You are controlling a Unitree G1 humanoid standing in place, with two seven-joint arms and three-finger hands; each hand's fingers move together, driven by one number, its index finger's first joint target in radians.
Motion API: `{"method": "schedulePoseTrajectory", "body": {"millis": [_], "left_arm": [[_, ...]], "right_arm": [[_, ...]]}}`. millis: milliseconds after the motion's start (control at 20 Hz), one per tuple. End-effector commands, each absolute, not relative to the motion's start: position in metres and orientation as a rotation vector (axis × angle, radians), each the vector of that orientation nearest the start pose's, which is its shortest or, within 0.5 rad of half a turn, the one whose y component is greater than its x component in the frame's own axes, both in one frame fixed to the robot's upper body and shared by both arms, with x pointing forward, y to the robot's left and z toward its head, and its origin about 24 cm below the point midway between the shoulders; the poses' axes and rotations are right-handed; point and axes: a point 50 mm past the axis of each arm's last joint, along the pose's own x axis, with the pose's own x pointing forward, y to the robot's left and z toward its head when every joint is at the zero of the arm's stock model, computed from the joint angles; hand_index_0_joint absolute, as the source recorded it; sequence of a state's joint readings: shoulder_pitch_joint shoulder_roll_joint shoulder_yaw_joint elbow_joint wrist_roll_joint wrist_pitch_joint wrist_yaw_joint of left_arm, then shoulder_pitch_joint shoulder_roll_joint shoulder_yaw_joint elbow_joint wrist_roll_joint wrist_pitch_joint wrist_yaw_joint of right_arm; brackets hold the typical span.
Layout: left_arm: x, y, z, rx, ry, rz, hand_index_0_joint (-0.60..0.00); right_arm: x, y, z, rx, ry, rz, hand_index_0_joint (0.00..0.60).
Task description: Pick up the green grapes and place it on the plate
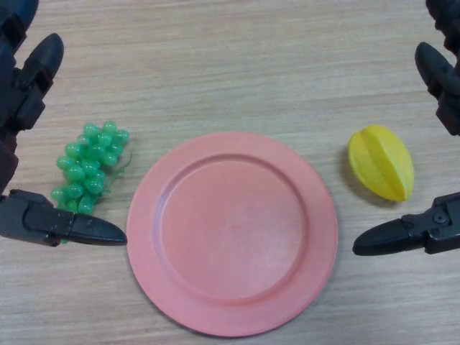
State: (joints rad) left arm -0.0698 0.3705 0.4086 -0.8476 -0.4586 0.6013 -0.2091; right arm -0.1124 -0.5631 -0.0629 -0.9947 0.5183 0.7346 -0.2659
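A bunch of green grapes (89, 164) lies on the wooden table, just left of a pink plate (231, 231) in the middle. My left hand (29, 93) is at the left edge, open, its fingers above and left of the grapes and its thumb (68, 224) below them, close to the bunch's lower end. My right hand (440, 79) is at the right edge, open and holding nothing, with its thumb (406, 233) low on the right.
A yellow starfruit (382, 162) lies right of the plate, between my right hand's fingers and thumb. The wooden table (237, 65) runs across the whole view.
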Motion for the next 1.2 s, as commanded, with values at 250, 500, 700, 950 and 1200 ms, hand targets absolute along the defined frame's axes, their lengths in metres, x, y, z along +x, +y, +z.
{"method": "schedulePoseTrajectory", "body": {"millis": [250,500,700,950,1200], "left_arm": [[0.190,0.214,0.241,0.174,-0.558,-0.156,0.000],[0.192,0.222,0.241,0.194,-0.573,-0.117,0.000],[0.207,0.243,0.243,0.311,-0.621,-0.017,0.000],[0.246,0.267,0.230,0.594,-0.527,0.104,0.000],[0.276,0.284,0.214,0.923,-0.447,0.183,0.000]], "right_arm": [[0.185,-0.164,0.246,-0.199,-0.551,0.113,0.000],[0.185,-0.163,0.246,-0.192,-0.546,0.119,0.000],[0.184,-0.163,0.245,-0.186,-0.558,0.117,0.000],[0.183,-0.163,0.244,-0.189,-0.554,0.114,0.000],[0.182,-0.163,0.245,-0.201,-0.554,0.119,0.000]]}}
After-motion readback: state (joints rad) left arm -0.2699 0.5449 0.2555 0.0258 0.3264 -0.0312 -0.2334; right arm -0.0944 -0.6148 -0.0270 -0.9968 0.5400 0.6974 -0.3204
